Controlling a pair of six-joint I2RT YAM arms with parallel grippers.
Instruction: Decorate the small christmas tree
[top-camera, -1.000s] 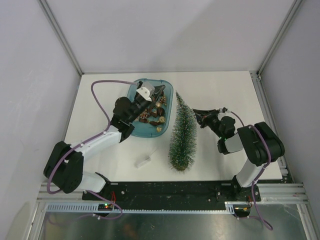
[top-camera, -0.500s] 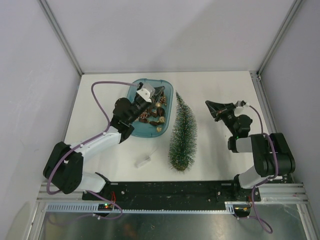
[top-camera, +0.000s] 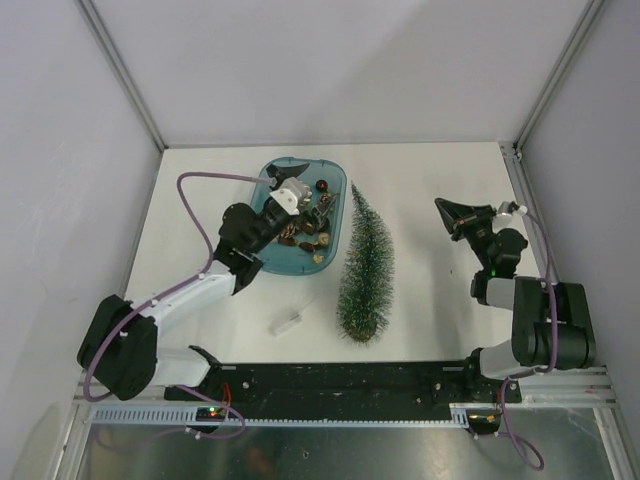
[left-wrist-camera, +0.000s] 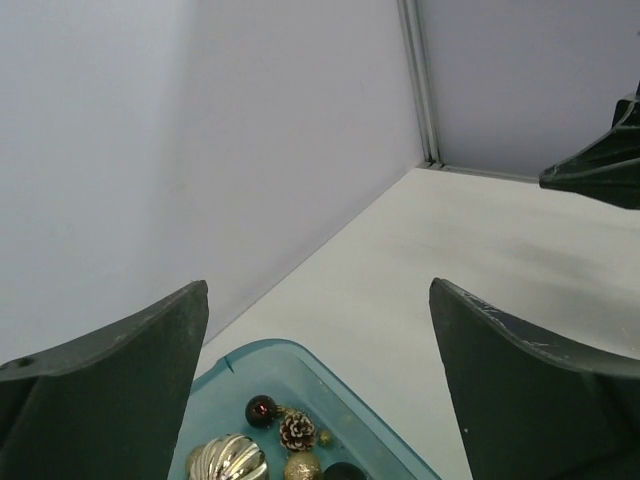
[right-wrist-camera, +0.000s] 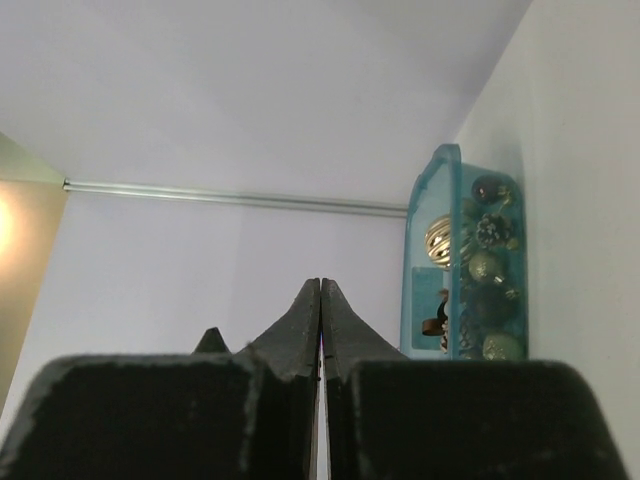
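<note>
The small christmas tree (top-camera: 365, 270), dark green with frosty tips, is at mid-table, its tip toward the far side. Left of it is a teal tray (top-camera: 268, 190) holding several ornaments; the left wrist view shows a gold ribbed ball (left-wrist-camera: 228, 460), a pinecone (left-wrist-camera: 297, 430) and a dark red ball (left-wrist-camera: 262, 410). My left gripper (top-camera: 308, 192) hangs over the tray, open and empty (left-wrist-camera: 318, 290). My right gripper (top-camera: 448, 210) is right of the tree and apart from it, shut on nothing (right-wrist-camera: 320, 285).
A small white piece (top-camera: 288, 324) lies on the table near the front, left of the tree's base. Pale walls with metal corner posts (top-camera: 120, 70) enclose the table. A black rail (top-camera: 340, 380) runs along the near edge.
My left gripper has opened wide above the tray. My right arm has swung right and back, away from the tree, with its gripper staying shut.
</note>
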